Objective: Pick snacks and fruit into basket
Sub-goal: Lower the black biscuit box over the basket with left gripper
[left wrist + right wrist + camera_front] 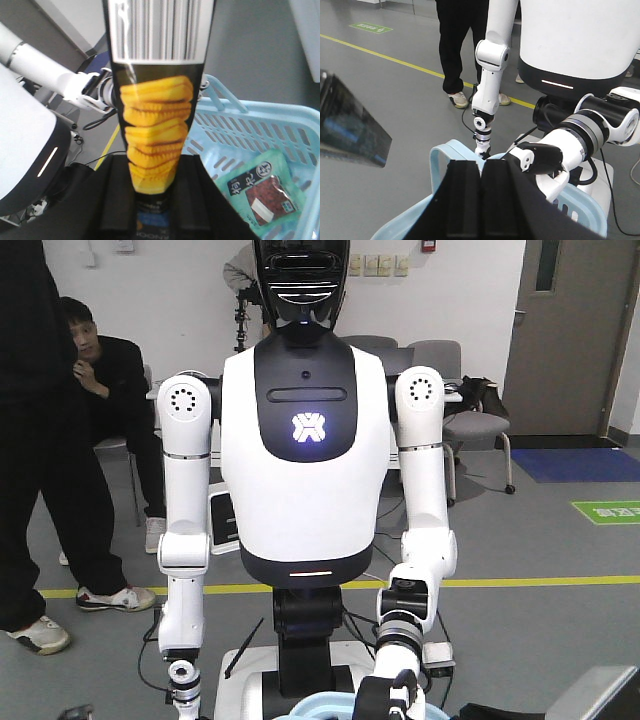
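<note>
The left gripper (152, 210) has its black jaws clamped on the near end of the black-and-blue carton (156, 125). The carton runs out from between them, away from the camera, with its pictured yellow biscuits and a barcode facing the left wrist view. It is held above the edge of the pale blue basket (250, 112), not lying inside it. The teal pouch (262, 192) with its window of red berries lies flat on the basket floor, to the carton's right in this view and apart from it.

The right gripper (481, 200) has its 2 jaws pressed together with nothing between them, and it hangs over the basket's near rim.

Beyond the basket stands a white humanoid robot (300, 480) with a glowing emblem (309, 427) on its dark chest. Its 1 arm (185, 540) hangs straight down. Its other arm (425, 530) bends down so that its black hand (542, 157) sits at the basket's far rim; whether it touches the rim cannot be told.

Behind it a yellow line (550, 582) crosses the grey floor (560, 640). A person (95, 370) sits there, and a 2nd person (30, 440) in black stands at the edge of the front view
</note>
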`<state>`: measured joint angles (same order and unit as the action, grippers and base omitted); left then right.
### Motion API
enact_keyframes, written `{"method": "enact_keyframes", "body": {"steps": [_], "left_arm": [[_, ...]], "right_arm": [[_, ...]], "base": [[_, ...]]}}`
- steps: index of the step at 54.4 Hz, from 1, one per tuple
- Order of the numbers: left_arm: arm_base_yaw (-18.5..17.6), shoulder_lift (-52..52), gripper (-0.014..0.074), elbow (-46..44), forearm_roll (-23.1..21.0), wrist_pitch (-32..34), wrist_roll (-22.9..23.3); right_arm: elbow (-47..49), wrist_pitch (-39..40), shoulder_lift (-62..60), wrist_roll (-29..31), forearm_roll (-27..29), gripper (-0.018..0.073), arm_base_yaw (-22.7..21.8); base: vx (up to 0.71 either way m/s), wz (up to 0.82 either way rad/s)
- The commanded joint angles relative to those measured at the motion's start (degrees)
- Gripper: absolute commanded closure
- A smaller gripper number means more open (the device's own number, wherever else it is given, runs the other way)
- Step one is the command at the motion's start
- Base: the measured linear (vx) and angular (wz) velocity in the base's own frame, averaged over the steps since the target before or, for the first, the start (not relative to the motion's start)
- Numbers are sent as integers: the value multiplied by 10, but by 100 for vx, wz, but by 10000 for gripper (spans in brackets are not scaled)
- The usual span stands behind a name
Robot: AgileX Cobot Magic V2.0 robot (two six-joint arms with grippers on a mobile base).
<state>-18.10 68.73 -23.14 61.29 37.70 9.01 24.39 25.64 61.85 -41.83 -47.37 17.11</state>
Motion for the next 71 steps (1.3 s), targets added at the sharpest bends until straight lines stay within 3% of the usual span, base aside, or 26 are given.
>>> {"method": "enact_keyframes", "body": {"steps": [1,24,41,71], "left_arm": [[-5,8,596,-19,34,35,19],[-31,65,596,-20,46,47,15],[-31,96,596,-70,41,53,17],[-31,165,596,-72,40,80,10]], "right_arm": [[16,32,-10,5,13,568,-3],[16,32,-10,5,13,568,-3],[16,33,-10,5,13,568,-3],[16,35,-10,5,14,568,-3]], "base": [[0,0],[0,0],[0,0],[0,0]]}}
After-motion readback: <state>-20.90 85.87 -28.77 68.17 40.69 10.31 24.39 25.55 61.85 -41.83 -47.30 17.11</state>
